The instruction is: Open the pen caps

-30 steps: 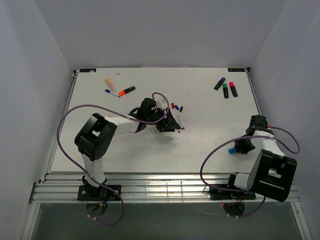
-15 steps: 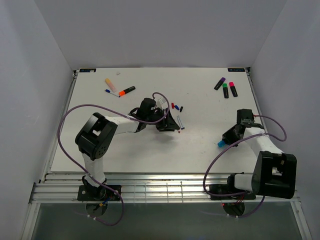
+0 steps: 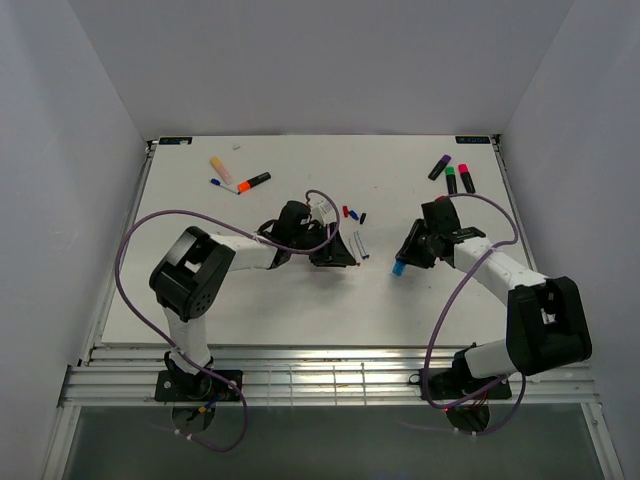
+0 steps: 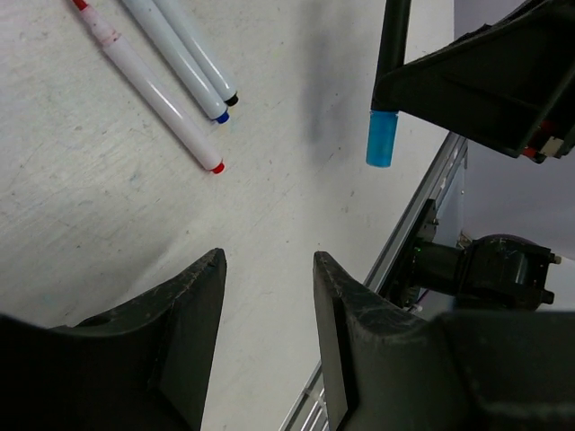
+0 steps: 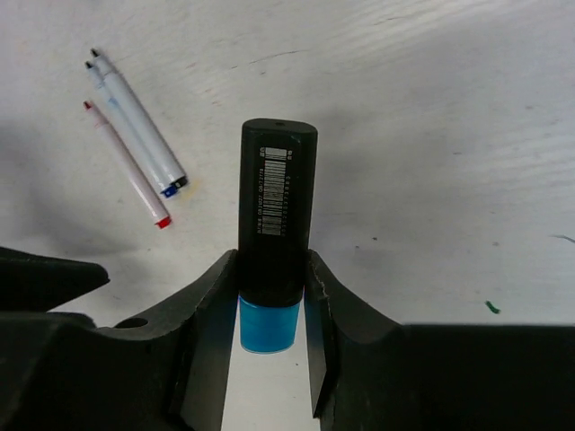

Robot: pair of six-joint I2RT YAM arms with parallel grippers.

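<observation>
Pens [image 4: 148,90], 3 thin, lie near the spread left tool [image 4: 268,262]; right tool [image 5: 269,265] pinches 1 blue-capped highlighter [image 5: 277,193].

Each arm is built of white links joined by chunky black joint housings, as seen on the left arm [image 3: 215,255] and the right arm [image 3: 500,275]. A purple cable [image 3: 130,250] is looped loosely along each. The left end effector [image 4: 268,269] and right end effector [image 5: 269,265] are formed of thick, matte black, tapered fingers [image 4: 180,323].
</observation>
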